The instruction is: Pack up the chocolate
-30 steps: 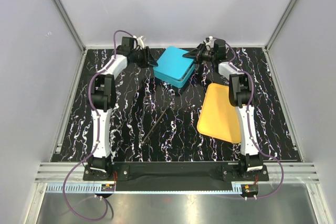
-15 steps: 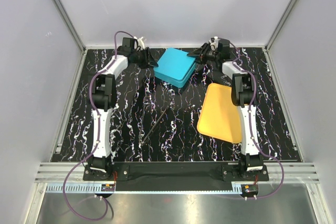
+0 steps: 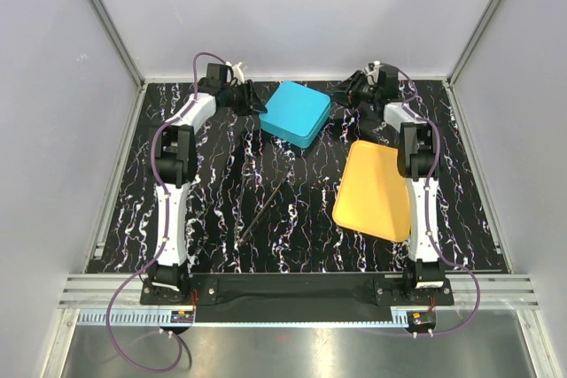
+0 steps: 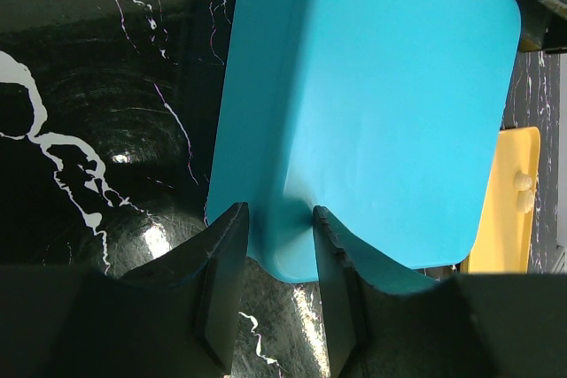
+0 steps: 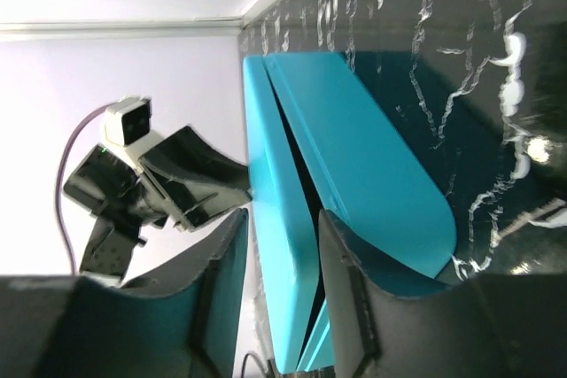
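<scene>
Left gripper (image 4: 279, 219) is pinching the box (image 4: 372, 86) corner, right gripper (image 5: 282, 219) is hanging half open, empty; chocolate (image 4: 524, 182) beyond the left fingers is probably handling light, slippery, needing a gentle side pinch.

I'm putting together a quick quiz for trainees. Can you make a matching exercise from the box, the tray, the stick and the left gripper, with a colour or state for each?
Things:
1 box
2 tray
3 stick
4 left gripper

Descriptions:
a yellow
b clamped on a corner of the box
c blue
d thin and dark, left of the tray

Pairs: 1-c, 2-a, 3-d, 4-b
</scene>
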You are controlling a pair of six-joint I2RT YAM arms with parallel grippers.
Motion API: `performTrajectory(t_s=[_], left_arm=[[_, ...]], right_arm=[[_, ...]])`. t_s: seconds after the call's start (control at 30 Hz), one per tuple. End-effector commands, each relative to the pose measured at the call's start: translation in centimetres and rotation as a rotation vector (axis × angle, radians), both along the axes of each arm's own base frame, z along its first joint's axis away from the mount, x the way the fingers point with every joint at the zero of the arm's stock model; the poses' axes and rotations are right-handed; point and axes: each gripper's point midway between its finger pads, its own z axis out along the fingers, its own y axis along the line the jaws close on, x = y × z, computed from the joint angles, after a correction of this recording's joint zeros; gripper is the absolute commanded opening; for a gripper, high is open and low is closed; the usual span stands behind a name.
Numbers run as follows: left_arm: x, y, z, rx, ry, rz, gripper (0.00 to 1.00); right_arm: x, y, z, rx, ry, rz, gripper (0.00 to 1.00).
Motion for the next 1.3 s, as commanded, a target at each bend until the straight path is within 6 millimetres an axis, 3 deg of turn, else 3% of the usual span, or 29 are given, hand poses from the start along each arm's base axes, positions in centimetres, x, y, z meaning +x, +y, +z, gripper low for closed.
performTrajectory(t_s=[0.0,0.23,0.4,0.8,1.03,1.27], left_arm=[[1.0,-0.6,1.5,-0.021,-0.053,-0.013,0.40],[0.9,-1.0,1.4,-0.032,-0.049,-0.014,0.41],[1.0,-1.1,1.3,-0.033,-0.048,-0.010,0.41],[1.1,-1.3,1.0,-0.037,-0.044,-0.005,0.41],[1.2,-1.8,1.0,-0.039,-0.044,-0.009,0.41],[1.2,-1.8,0.5,-0.033,-0.041,-0.009,0.41]], right_arm=[[0.7,-1.7,5.4,-0.100,-0.127,-0.063,0.46],[0.5,-2.3,5.6,-0.183,-0.145,-0.086,0.47],[0.0,-3.0,4.6,-0.283,-0.128,-0.094,0.51],[-1.3,-0.3,3.4,-0.316,-0.134,-0.022,0.55],[-1.5,-0.1,2.3,-0.330,-0.114,-0.019,0.56],[-1.8,-0.1,-0.1,-0.371,-0.090,-0.002,0.54]])
